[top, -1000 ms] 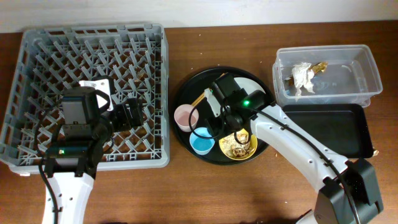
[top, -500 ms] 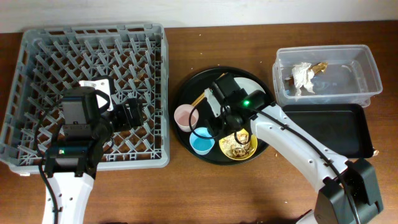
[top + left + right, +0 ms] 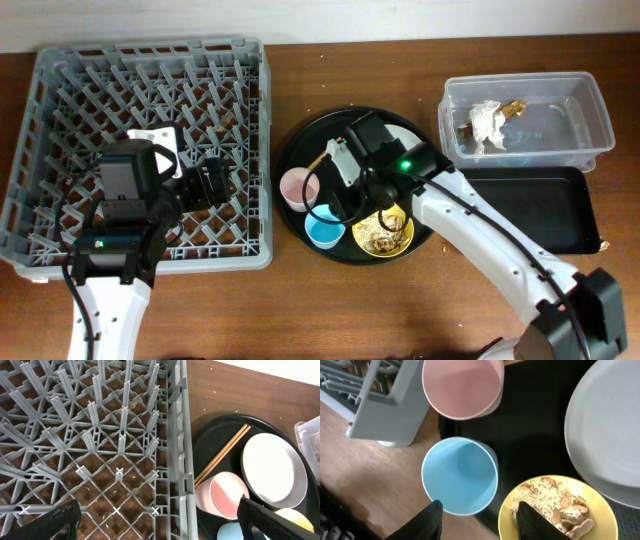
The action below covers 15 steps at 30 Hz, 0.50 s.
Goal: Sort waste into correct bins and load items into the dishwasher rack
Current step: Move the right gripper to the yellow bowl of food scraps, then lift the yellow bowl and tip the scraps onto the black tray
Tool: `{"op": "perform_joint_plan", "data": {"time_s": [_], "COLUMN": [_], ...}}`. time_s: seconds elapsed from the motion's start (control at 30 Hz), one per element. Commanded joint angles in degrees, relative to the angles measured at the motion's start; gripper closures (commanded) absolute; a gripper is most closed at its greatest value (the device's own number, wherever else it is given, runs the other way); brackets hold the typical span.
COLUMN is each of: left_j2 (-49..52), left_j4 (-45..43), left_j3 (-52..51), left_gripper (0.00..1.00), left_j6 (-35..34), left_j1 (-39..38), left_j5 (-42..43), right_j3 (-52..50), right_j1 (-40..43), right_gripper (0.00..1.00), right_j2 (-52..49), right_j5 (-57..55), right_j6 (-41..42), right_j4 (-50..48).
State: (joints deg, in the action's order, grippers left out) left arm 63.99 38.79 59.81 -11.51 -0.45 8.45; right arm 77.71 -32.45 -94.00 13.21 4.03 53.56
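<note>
The grey dishwasher rack point(image 3: 150, 150) fills the left. A round black tray point(image 3: 300, 140) holds the pink cup point(image 3: 299, 187), light blue cup point(image 3: 323, 228), yellow bowl point(image 3: 383, 232) full of beige food bits, chopsticks point(image 3: 322, 157) and the plate point(image 3: 405, 137), which is partly hidden under my right arm. My right gripper point(image 3: 482, 520) is open above the blue cup point(image 3: 459, 475) and yellow bowl point(image 3: 555, 510), holding nothing. My left gripper point(image 3: 160, 525) is open over the rack's right side point(image 3: 100, 435). The clear tub point(image 3: 527, 120) holds the napkin point(image 3: 487, 125) and gold scrap point(image 3: 515, 107).
The shallow black rectangular tray point(image 3: 530, 208) lies in front of the tub at the right. A white part of my left gripper is over the rack point(image 3: 155, 138). Small crumbs dot the wooden table point(image 3: 300, 300) near the round tray and in the rack floor.
My right arm has shifted slightly to the right over the round tray. The left arm has not moved.
</note>
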Motion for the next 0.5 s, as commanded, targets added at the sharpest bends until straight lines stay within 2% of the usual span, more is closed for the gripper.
{"op": "perform_joint_plan", "data": {"time_s": [0.0,0.07,0.13,0.17,0.2,0.23,0.27,0.3,0.4,0.47], "left_j2": [-0.2,-0.2,-0.2,-0.2,-0.2,-0.3,-0.4,-0.3,-0.3,-0.3], "left_j4": [-0.2,-0.1,0.5,0.9,0.7,-0.2,-1.1,-1.0,-0.8,-0.2], "left_j3": [1.0,1.0,1.0,1.0,1.0,1.0,1.0,1.0,1.0,1.0], "left_gripper": [0.01,0.01,0.01,0.01,0.01,0.01,0.01,0.01,0.01,0.01], "left_j6": [1.1,0.6,0.5,0.5,0.5,0.5,0.5,0.5,0.5,0.5], "left_j1": [0.2,0.2,0.1,0.1,0.2,0.2,0.2,0.2,0.2,0.1], "left_j5": [0.8,1.5,5.8,7.2,7.0,7.4,10.2,10.4,10.2,10.3], "right_j3": [-0.3,-2.1,-1.8,-1.0,0.0,0.8,0.9,0.9,-1.5,-6.6], "right_j1": [-0.2,-0.2,0.0,1.1,3.0,5.2,7.1,7.4,6.8,6.4], "right_gripper": [0.51,0.53,0.56,0.57,0.58,0.58,0.57,0.54,0.54,0.55], "right_j2": [-0.3,-1.7,-1.8,-1.8,-1.8,-1.8,-1.9,-1.9,-2.0,-3.0], "right_j5": [0.2,0.3,-2.1,-3.9,-3.3,-0.1,5.5,6.4,-3.0,-3.0], "right_j6": [0.4,0.4,-0.9,1.8,7.8,10.0,6.3,1.7,8.7,8.5], "right_j4": [-0.7,-0.4,-0.3,-0.3,-0.3,-0.3,-0.2,1.7,4.3,0.8]}}
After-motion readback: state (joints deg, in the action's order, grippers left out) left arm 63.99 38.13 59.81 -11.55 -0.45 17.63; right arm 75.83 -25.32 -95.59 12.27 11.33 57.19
